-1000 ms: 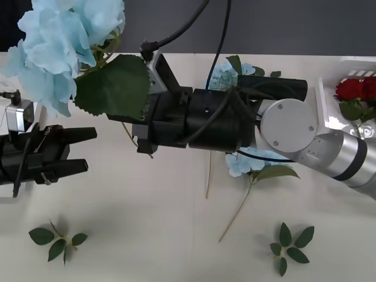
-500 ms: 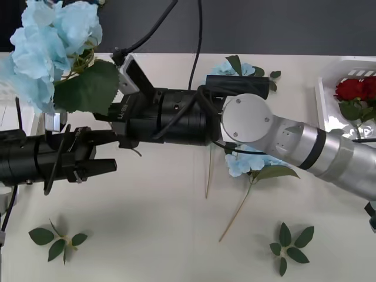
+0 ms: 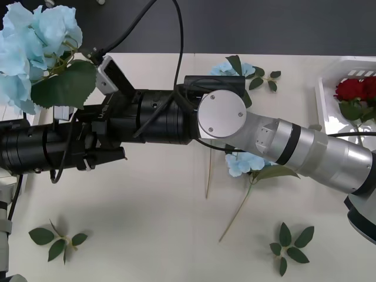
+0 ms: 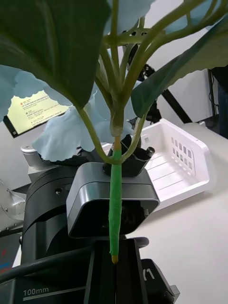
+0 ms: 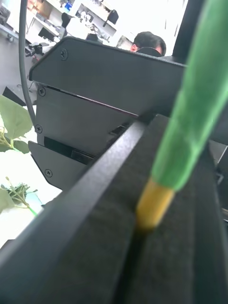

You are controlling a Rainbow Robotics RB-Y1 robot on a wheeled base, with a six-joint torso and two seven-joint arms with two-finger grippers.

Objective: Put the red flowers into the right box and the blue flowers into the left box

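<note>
Hovering near the bench's [image 3: 147,223] far-left corner, the left gripper [image 3: 108,154] meets the right gripper [image 3: 103,126], whose jaws pinch a blue flower's [image 3: 32,50] stem [image 4: 114,204]; left jaws: open. Light, top-heavy, floppy bloom; I'd grip the stiff stem low. Red flowers [image 3: 355,89] lie in the right box [image 3: 329,100].

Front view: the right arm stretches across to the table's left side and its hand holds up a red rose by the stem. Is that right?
Not a red rose. The right hand holds a blue flower by its stem, as the front view shows, with the left hand close beside it. The red flowers lie in the right box. The rest stands.
</note>
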